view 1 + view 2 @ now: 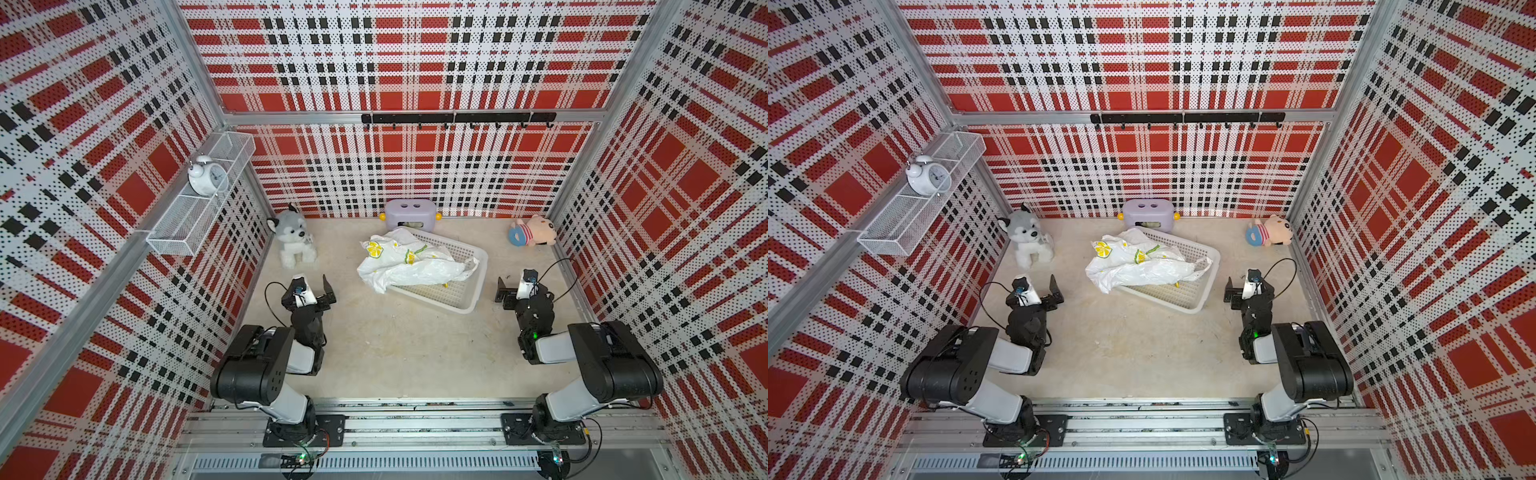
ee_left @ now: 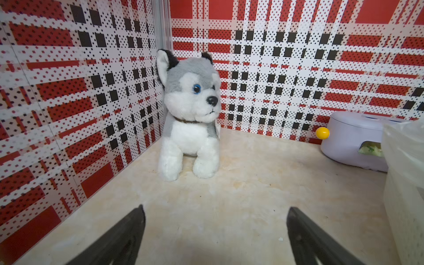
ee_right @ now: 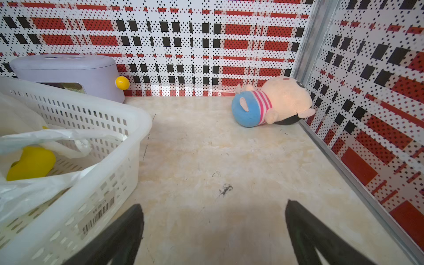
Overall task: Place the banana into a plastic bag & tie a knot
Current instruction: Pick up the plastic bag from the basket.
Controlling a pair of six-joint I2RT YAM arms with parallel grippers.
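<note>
My left jaws and my right jaws both stand spread wide with nothing in them. They are parked low over the desk (image 1: pixel 395 353), at about 9 and 3 o'clock of the white basket (image 1: pixel 478 274). The plastic bag (image 1: pixel 409 262) lies crumpled across that basket and spills over its rim on the 9 o'clock side. Only a yellow end of the banana (image 3: pixel 31 164) shows between the folds. I cannot tell whether it sits inside the bag or merely under it, and I see no knot.

My worries:
- The film is thin and slick, so I may pinch one layer and the mouth would stay closed.
- Pulling on the draped edge could drag or tip the light basket.
- The fruit is mostly hidden, so a reach for it goes half blind, and the basket wall may block my fingers.
- I cannot pick out the handles in the crumple, so I could knot the wrong folds.

The desk is pale, mottled beige with a dark scuff (image 3: pixel 226 189). Red, white and black plaid panels wall the room on three sides.
- At 12 o'clock a lilac box (image 1: pixel 409 214) sits below a black hook rail (image 1: pixel 457 117).
- At 11 sits a husky toy (image 1: pixel 293 241).
- At 1 lies a pig toy (image 1: pixel 534 232).
- High at 10, a wire shelf (image 1: pixel 195 212) carries an alarm clock (image 1: pixel 207 176).
</note>
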